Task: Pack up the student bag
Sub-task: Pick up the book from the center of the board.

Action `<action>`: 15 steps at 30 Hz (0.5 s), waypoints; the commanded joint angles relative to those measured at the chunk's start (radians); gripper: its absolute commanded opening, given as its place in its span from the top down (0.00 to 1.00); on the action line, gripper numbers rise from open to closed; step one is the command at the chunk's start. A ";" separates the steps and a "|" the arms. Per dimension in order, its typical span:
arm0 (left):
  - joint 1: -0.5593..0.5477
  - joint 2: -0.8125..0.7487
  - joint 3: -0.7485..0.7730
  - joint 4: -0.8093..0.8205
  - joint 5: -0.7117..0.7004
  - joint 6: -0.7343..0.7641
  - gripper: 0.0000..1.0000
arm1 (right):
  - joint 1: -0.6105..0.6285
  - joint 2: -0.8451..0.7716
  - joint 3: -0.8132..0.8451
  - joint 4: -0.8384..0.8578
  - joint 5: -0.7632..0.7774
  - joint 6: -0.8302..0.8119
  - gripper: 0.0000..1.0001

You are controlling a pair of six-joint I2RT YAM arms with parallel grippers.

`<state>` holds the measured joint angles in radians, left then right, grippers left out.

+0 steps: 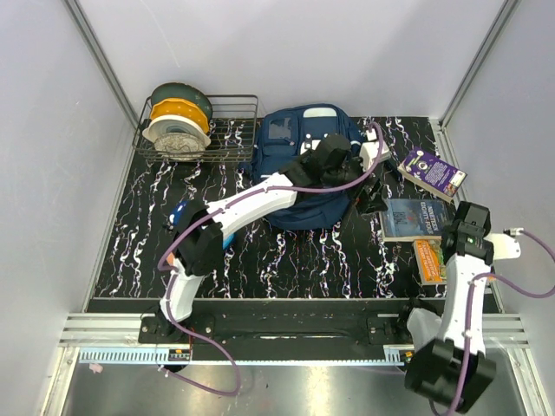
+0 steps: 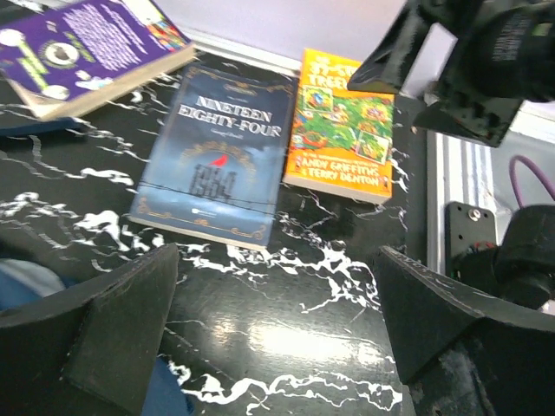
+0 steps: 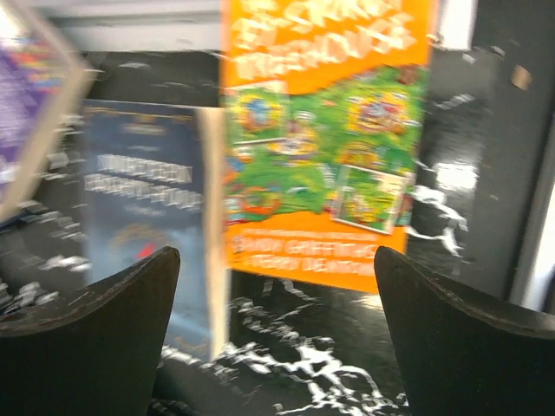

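item: large navy blue fabric backpack. loc: rear centre of black marbled table. prob. soft, floppy, light when empty; grip at zip edge. left tool & right tool: wide, empty.

From above we see bright, even, diffuse light: the pale walls glow softly, and the glossy black table carries only faint shadows beside the arms. The steel ledge at the near edge shows a dull sheen. In the left wrist view we get a sharp blue book with readable lettering, white glare on the table just before it, and the left tool dark and soft-edged. The right wrist view is heavily blurred; the orange book looks well exposed, its print soft but partly readable
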<state>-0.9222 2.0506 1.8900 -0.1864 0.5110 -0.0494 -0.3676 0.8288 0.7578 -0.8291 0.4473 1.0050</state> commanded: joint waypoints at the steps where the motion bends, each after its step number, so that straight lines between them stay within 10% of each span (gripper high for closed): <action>1: -0.006 0.055 0.069 0.016 0.156 0.025 0.01 | -0.115 0.090 -0.101 -0.009 -0.073 0.026 0.00; 15: -0.017 0.083 0.032 0.016 0.169 0.016 0.01 | -0.152 0.118 -0.204 0.129 -0.093 0.052 0.02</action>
<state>-0.9321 2.1422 1.9045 -0.1967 0.6518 -0.0452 -0.5144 0.9005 0.5583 -0.7975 0.3859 1.0298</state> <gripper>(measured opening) 0.988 0.994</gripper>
